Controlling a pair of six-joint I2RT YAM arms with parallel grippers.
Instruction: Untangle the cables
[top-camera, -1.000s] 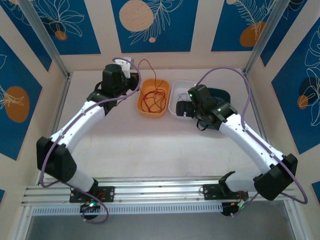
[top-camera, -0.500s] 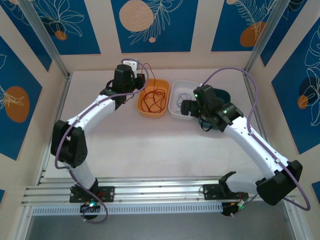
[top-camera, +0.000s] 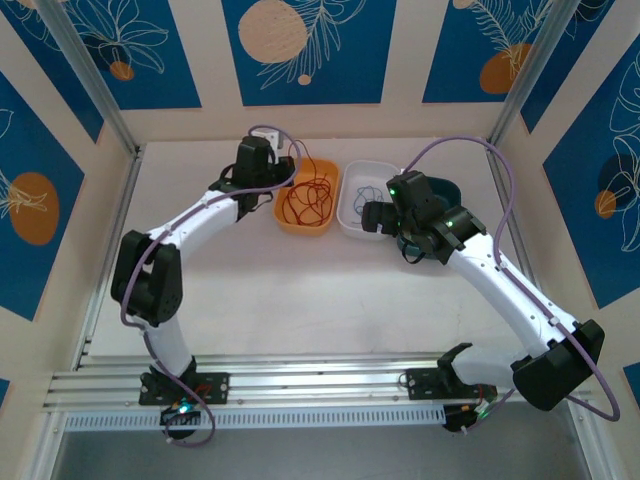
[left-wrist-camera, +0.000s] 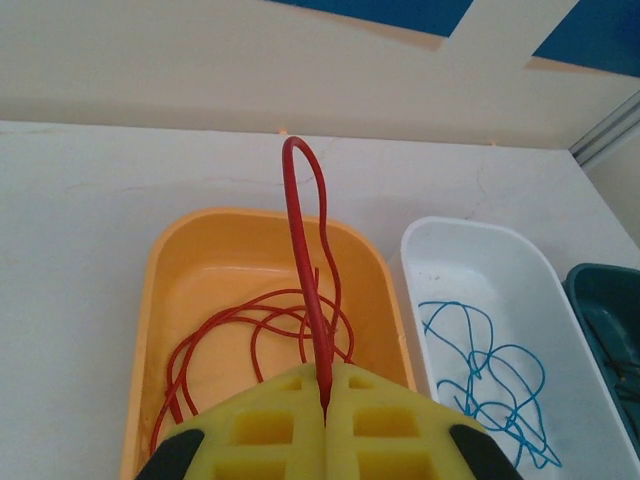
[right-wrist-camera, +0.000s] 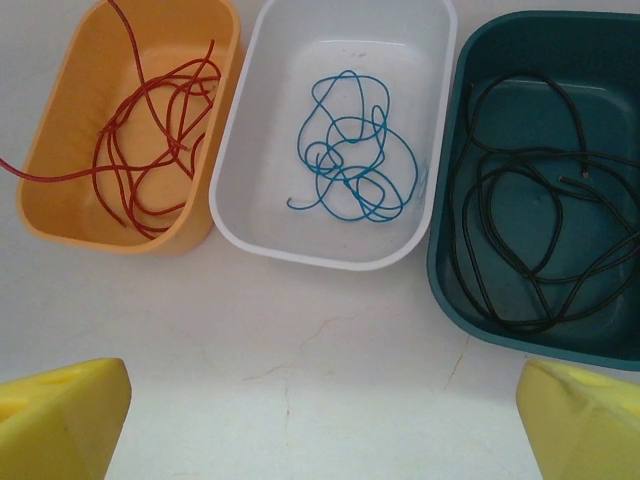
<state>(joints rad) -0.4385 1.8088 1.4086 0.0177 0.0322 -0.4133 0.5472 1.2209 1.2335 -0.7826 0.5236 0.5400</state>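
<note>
Left pincer (left-wrist-camera: 325, 405) clamped shut on red cable (left-wrist-camera: 302, 250), held over orange tray (left-wrist-camera: 185, 270) at counter (left-wrist-camera: 80, 200) far edge, likely to drop it in. Blue cable (right-wrist-camera: 345, 150) and black cable (right-wrist-camera: 520, 225) sit sorted alongside. Right pincer (right-wrist-camera: 320, 420) wide open, empty.

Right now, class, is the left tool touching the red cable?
Touching. The left wrist view shows the left tool shut, its yellow pads pinching the red cable above the orange tray.
</note>
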